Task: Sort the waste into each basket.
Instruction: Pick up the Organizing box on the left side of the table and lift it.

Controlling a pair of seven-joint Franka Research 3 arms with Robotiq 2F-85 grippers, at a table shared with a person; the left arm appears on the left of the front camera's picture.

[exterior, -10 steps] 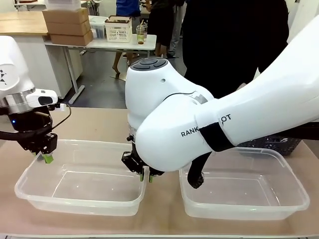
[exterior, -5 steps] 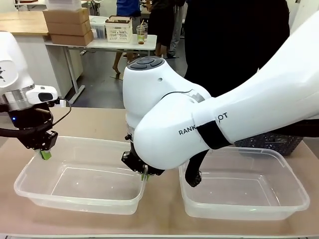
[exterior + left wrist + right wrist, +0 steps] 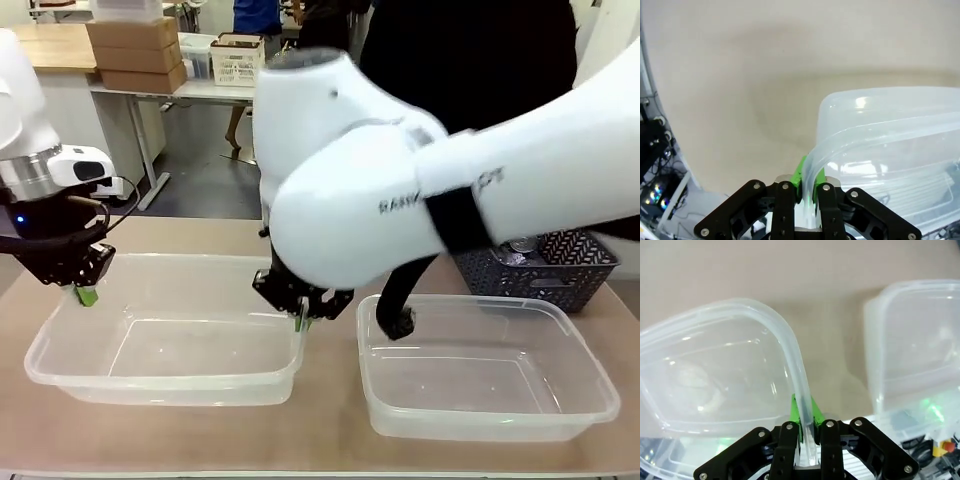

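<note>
**Left tub** (image 3: 160, 345): clear, with a rolled rim, gripped at both short ends. Its base hangs above the table (image 3: 330, 445).

**Left gripper** (image 3: 87, 295): comes down from above, jaws pinched narrow on the rim of the tub's outer end.

**Right gripper** (image 3: 303, 318): clamped the same way on the rim of the opposite end, the end just beside the right tub (image 3: 490, 390).

**Front view:** gives both grips at once, with the tub spanning from one gripper to the other. The green pads appear here only as slivers under the black fingers.

**Left wrist view:** the pads (image 3: 801, 172) press on either side of the rim near a rounded corner. The tub wall runs off to one side of the fingers, with bare table ahead of them.

**Right wrist view:** the pads (image 3: 796, 412) squeeze the rim, which curves away ahead of the fingertips. The right tub lies off to the side of the fingers, apart from the held one, with a strip of table between.

**Basket** (image 3: 545, 270): dark lattice, past the right tub and well away from both grippers, partly hidden by the right arm. A silvery can-like piece (image 3: 520, 244) sits inside it.

**Person** (image 3: 470, 60): in dark clothing, at the far side behind the right arm.
</note>
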